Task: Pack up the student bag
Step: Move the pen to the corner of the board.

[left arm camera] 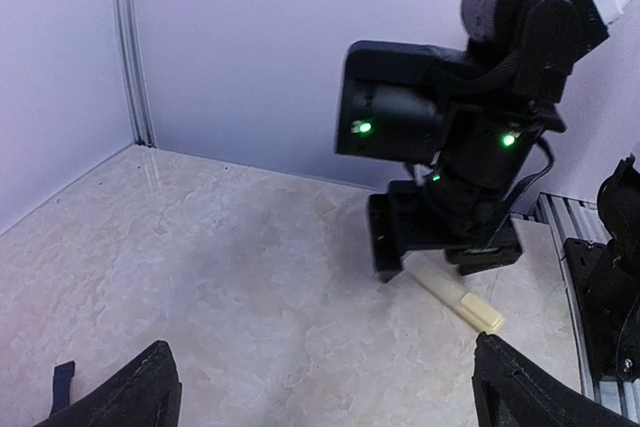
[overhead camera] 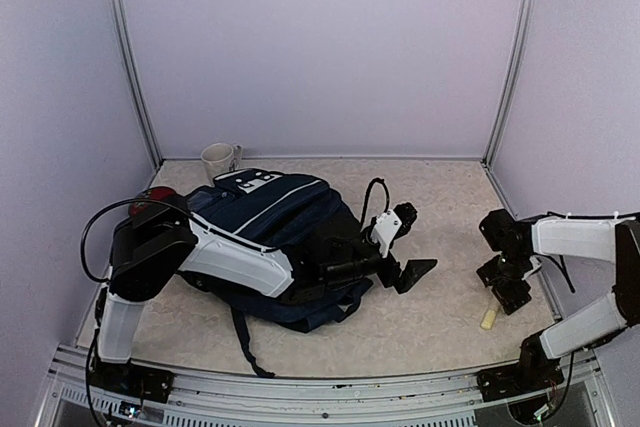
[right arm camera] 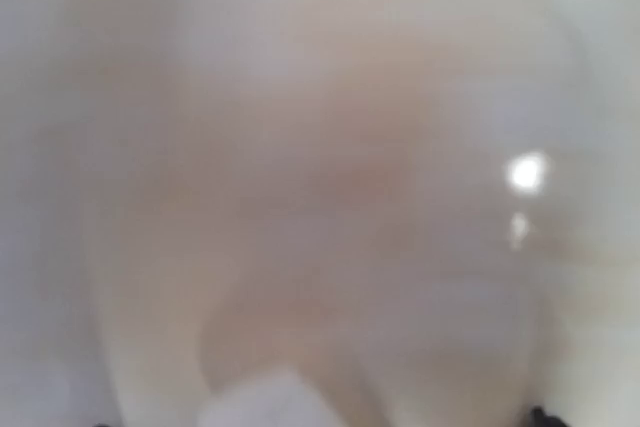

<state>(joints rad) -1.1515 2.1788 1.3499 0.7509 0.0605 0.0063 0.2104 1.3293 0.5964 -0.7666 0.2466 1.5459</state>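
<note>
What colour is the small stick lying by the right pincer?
The stick is plain pale cream, no pattern. It shows best in the left wrist view.

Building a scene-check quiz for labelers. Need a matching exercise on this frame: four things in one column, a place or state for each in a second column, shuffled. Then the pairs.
Things:
1. student bag
2. mug
3. pale stick
4. left gripper

Places or states:
A. lying flat on the right side, by the right gripper
B. open, just right of the bag
C. back left corner, behind the bag
D. left-centre, with the left arm reaching over it

Pairs: 1-D, 2-C, 3-A, 4-B
</note>
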